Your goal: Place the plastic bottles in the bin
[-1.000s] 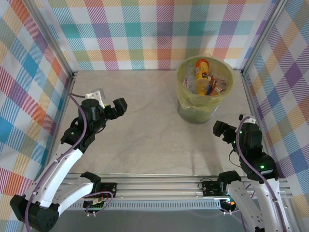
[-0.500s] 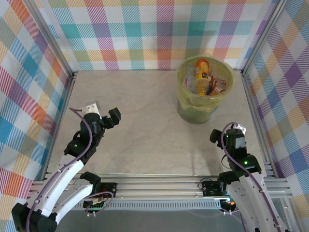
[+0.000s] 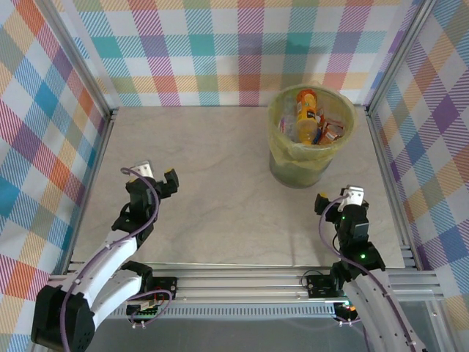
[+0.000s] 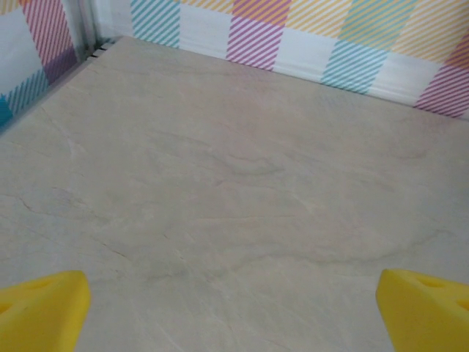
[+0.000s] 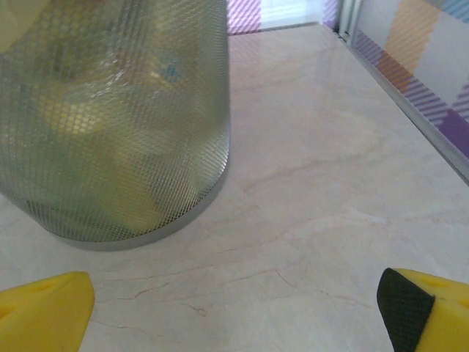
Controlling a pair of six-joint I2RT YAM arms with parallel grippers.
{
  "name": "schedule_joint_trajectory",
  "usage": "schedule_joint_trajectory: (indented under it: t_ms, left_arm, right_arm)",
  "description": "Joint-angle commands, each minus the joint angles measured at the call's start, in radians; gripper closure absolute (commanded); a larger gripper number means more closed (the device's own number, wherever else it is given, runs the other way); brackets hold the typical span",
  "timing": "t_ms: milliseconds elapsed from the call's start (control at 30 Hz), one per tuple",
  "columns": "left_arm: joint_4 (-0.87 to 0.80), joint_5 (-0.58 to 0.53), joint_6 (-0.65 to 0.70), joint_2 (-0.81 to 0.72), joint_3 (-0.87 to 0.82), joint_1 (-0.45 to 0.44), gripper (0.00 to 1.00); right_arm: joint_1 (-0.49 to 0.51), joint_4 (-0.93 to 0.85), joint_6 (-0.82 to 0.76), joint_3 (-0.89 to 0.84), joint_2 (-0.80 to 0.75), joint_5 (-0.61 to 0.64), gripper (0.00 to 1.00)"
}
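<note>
From overhead, the bin (image 3: 293,170) sits in the upper right, and you can look straight down at the plastic bottles (image 3: 306,106) inside its yellow-green bag. The right wrist cam gets that bin side-on at upper left, mesh wall and all. The left gripper (image 3: 156,178) at lower left and the right gripper (image 3: 335,201) just below the bin are both spread wide and holding nothing. The left wrist cam looks across the table (image 4: 234,183).

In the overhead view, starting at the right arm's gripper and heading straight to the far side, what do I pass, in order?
right gripper → bin → checked back wall
</note>
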Motion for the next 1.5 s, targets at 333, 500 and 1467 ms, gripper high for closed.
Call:
schedule_joint_trajectory:
  t_ms: [333,500,1467]
  left_arm:
    - [0.475,0.091,0.284,0.309,-0.051,0.061,0.0]
    - [0.545,0.138,0.295,0.373,-0.062,0.081,0.0]
    - [0.644,0.334,0.237,0.675,-0.004,0.198,0.0]
  right_arm:
    - [-0.041,0.567,-0.197,-0.05,0.393,-0.139,0.0]
    - [-0.118,0.661,-0.149,-0.034,0.523,-0.233,0.0]
    - [-0.208,0.906,-0.129,0.117,0.951,-0.4,0.0]
